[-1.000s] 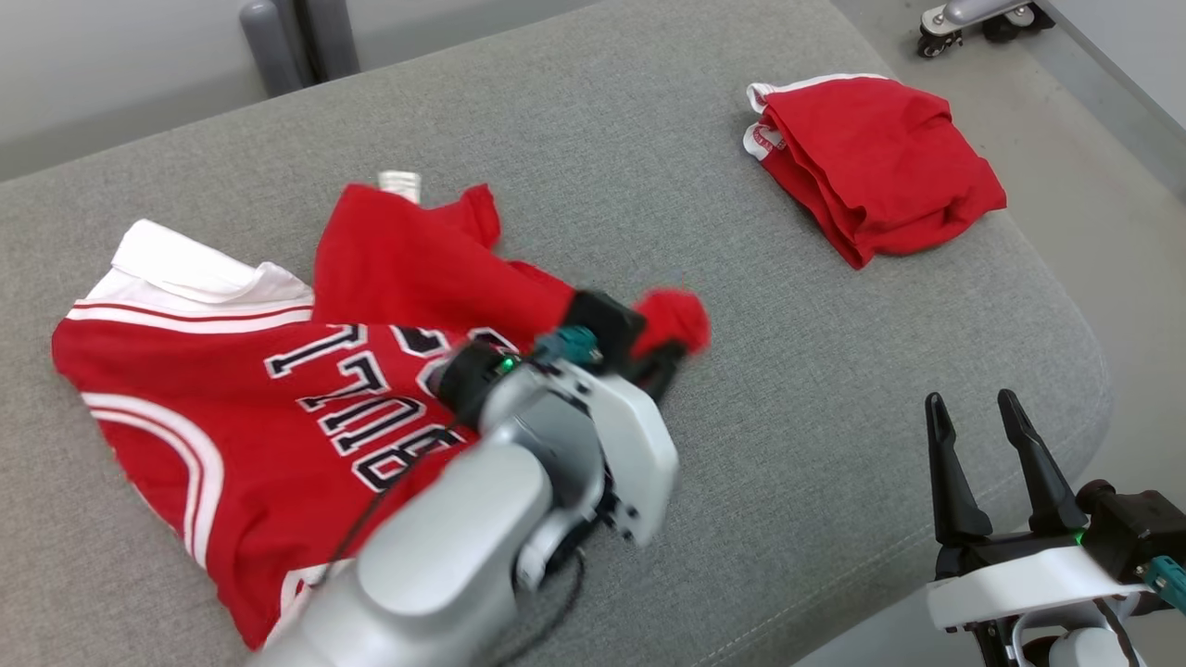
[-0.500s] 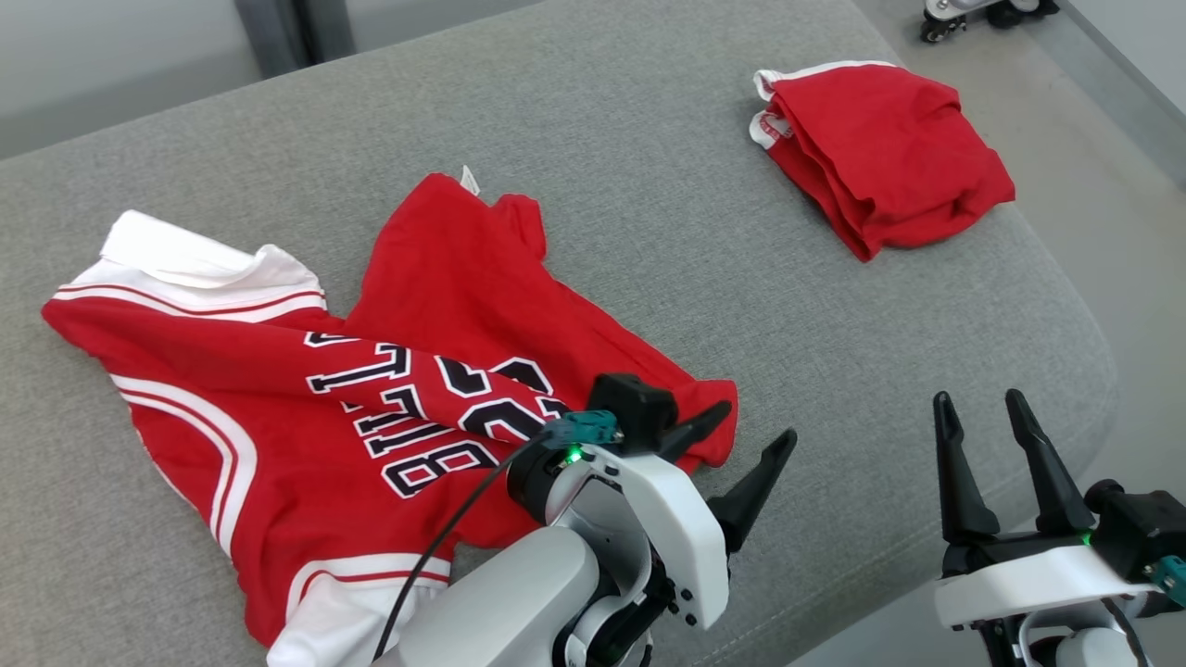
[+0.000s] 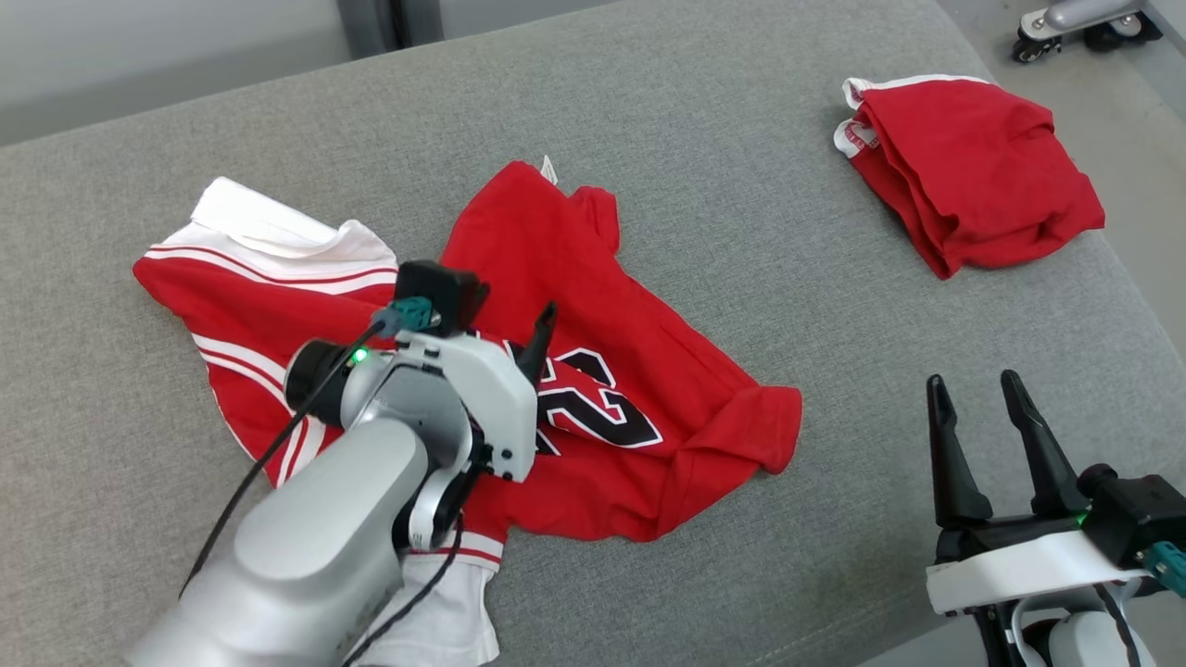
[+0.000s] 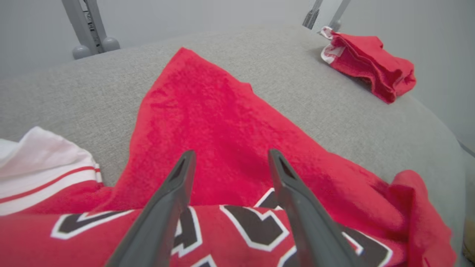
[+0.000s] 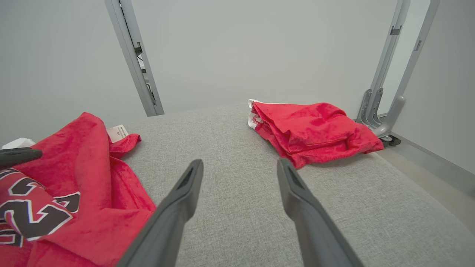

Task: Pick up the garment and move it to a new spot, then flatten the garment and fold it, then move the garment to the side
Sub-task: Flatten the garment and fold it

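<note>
Spread wide and empty, my left gripper (image 4: 230,154) hovers over the rumpled jersey (image 3: 574,250), right gripper (image 3: 971,380) likewise open nearby; I'd pinch opposite edges and pull flat.

You could make out a black, white-edged numeral (image 3: 602,412) "2" on the red jersey (image 3: 574,259), with the rest of that print partly covered. The white tag (image 5: 118,132) at its edge carried lettering too small to read.

This looks like a robot test room: bare pale walls (image 5: 259,48), grey metal frame posts (image 5: 135,63), a wheeled stand (image 3: 1075,17), one big grey cushion (image 3: 723,139).
</note>
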Controlling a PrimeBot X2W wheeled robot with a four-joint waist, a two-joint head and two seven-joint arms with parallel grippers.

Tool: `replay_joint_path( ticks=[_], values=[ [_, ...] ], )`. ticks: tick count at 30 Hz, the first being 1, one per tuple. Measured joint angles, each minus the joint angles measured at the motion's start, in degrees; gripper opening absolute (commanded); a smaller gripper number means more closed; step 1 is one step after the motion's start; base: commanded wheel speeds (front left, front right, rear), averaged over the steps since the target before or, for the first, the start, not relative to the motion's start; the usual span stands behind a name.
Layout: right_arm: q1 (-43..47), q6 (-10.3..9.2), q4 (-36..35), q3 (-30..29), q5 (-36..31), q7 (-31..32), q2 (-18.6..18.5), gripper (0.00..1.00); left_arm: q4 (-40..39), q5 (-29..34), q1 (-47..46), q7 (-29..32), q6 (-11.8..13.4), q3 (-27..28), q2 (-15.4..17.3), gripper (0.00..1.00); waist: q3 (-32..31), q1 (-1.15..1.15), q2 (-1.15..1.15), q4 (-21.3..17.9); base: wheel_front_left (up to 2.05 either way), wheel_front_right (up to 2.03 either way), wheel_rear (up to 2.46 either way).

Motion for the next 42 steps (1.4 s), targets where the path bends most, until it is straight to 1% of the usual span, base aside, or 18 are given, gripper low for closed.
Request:
replay_joint_path(
  ticks=[2, 5, 6, 10, 14, 15, 18, 19, 20, 21, 25, 29, 30, 31, 33, 38, 41, 42],
  values=[
    [-0.36, 0.00, 0.21, 0.62, -0.01, 0.00, 0.02, 1.00, 4.11, 1.08, -2.69, 2.13, -0.65, -1.65, -0.76, 1.00, 0.26, 0.00, 0.00, 0.04, 0.00, 0.00, 0.00],
    [-0.65, 0.00, 0.34, 1.31, 0.00, -0.01, 0.03, 1.00, 9.56, 1.60, -5.98, 6.20, -3.25, -3.89, -2.15, 1.00, 0.48, 0.00, 0.00, -0.45, 0.00, 0.00, 0.00],
    [-0.63, 0.00, 0.43, 1.36, 0.01, 0.00, 0.02, 1.00, 10.83, 1.87, -6.90, 6.70, -3.70, -4.43, -2.78, 1.00, 0.55, 0.00, 0.00, -0.66, 0.00, 0.00, 0.00],
    [-0.58, 0.00, 0.82, 1.38, 0.32, -0.01, 0.02, 1.00, 15.53, 3.34, -11.62, 6.31, -3.60, -4.24, -3.37, 1.00, 0.65, 0.00, 0.00, -1.81, 0.00, 0.00, 0.00],
    [-0.27, 0.00, 0.85, 1.20, 0.46, -0.01, 0.01, 1.00, 18.23, 3.61, -15.00, 6.03, -4.01, -3.41, -2.54, 1.00, 0.67, 0.00, 0.00, -2.82, 0.00, 0.00, 0.00],
    [-0.06, 0.00, 0.89, 1.18, 0.46, -0.01, 0.00, 1.00, 19.31, 3.81, -16.74, 6.69, -4.43, -3.11, -1.69, 1.00, 0.64, 0.00, 0.00, -3.09, 0.00, 0.00, 0.00],
    [0.03, 0.00, 0.93, 1.16, 0.46, -0.01, 0.00, 1.00, 20.80, 2.81, -17.66, 8.13, -5.06, -2.45, -0.89, 1.00, 0.59, 0.00, 0.00, -3.26, 0.00, 0.00, 0.00],
    [0.05, 0.00, 0.98, 1.22, 0.46, -0.01, 0.00, 1.00, 22.67, 1.63, -17.83, 10.36, -6.75, -2.21, -0.41, 1.00, 0.52, 0.00, 0.00, -3.35, 0.00, 0.00, 0.00],
    [0.06, 0.00, 1.02, 1.36, 0.46, 0.00, 0.01, 1.00, 23.70, -0.21, -17.73, 11.56, -7.57, -1.41, -0.60, 1.00, 0.49, 0.00, 0.00, -3.40, 0.00, 0.00, 0.00],
    [0.06, 0.00, 1.02, 1.36, 0.46, 0.00, 0.01, 1.00, 23.70, -0.21, -17.73, 11.56, -7.57, -1.41, -0.60, 1.00, 0.49, 0.00, 0.00, -3.40, 0.00, 0.00, 0.00],
    [0.06, 0.00, 1.19, 2.04, 0.35, -0.01, -0.01, 1.00, 26.97, -4.17, -16.69, 14.37, -10.18, -0.20, -3.04, 1.00, 0.26, 0.00, 0.00, -3.65, 0.00, 0.00, 0.00],
    [-0.05, 0.00, 1.24, 2.88, 0.30, -0.01, 0.01, 1.00, 30.28, -5.03, -16.48, 14.83, -11.23, -0.32, -4.47, 1.00, 0.36, 0.00, 0.00, -4.20, 0.00, 0.00, 0.00],
    [-0.07, 0.00, 1.24, 2.96, 0.31, -0.01, 0.00, 1.00, 31.08, -5.15, -16.40, 14.77, -11.59, -0.29, -4.55, 0.20, 0.35, 0.00, 0.00, -4.35, 0.00, 0.00, 0.00],
    [-0.08, 0.00, 1.22, 3.02, 0.35, 0.00, 0.01, 1.00, 31.39, -5.13, -16.28, 13.48, -11.59, -0.11, -4.54, 0.00, 0.33, 0.00, 0.00, -4.53, 0.00, 0.00, 0.00],
    [-0.03, 0.00, 1.18, 2.70, 0.36, -0.01, 0.01, 1.00, 31.40, -3.81, -16.72, 8.35, -11.21, 0.16, -4.00, 0.00, 0.33, 0.00, 0.00, -4.78, 0.00, 0.00, 0.00],
    [0.09, 0.00, 0.98, 2.23, 0.46, 0.00, 0.00, 1.00, 33.06, 0.94, -21.41, -2.68, -7.24, 0.22, -2.46, 0.00, 1.07, 0.00, 0.00, -4.54, 0.00, 0.00, 0.00],
    [0.10, 0.00, 1.11, 2.33, 0.49, 0.00, 0.00, 1.00, 34.87, 3.30, -23.04, -9.91, -3.98, 0.65, -1.34, 0.00, 0.98, 0.00, 0.00, -4.70, 0.00, 0.00, 0.00],
    [0.09, 0.00, 1.15, 2.41, 0.57, 0.00, -0.02, 1.00, 35.26, 3.68, -23.88, -12.51, -3.30, 1.05, -1.10, 0.00, 1.00, 0.00, 0.00, -4.76, 0.00, 0.00, 0.00]
  ],
)
